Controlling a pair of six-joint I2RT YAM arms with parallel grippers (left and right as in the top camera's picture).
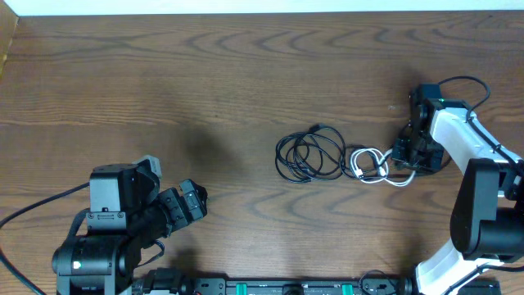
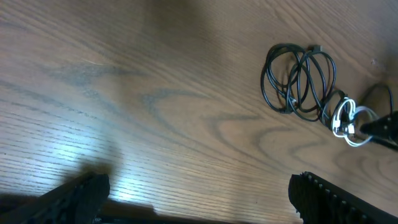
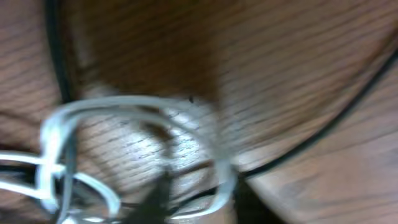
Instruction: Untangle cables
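Observation:
Two black cables [image 1: 309, 154] lie in a loose coil at the table's middle right. The shorter white cable [image 1: 372, 164] lies in small loops touching the coil's right side. Both show in the left wrist view, black [image 2: 298, 81] and white [image 2: 348, 118]. My right gripper [image 1: 407, 156] is down at the white cable's right end. Its blurred view shows white loops [image 3: 137, 109] and a black strand [image 3: 323, 130] close under the fingers [image 3: 202, 202]. I cannot tell whether they grip. My left gripper [image 1: 192, 201] is open and empty [image 2: 199, 199], far left of the cables.
Thick black wires run from the arm bases at the left [image 1: 33, 209] and the right [image 1: 463, 82]. A rail with connectors [image 1: 286, 287] lines the front edge. The wooden table [image 1: 205, 82] ends at a white back edge.

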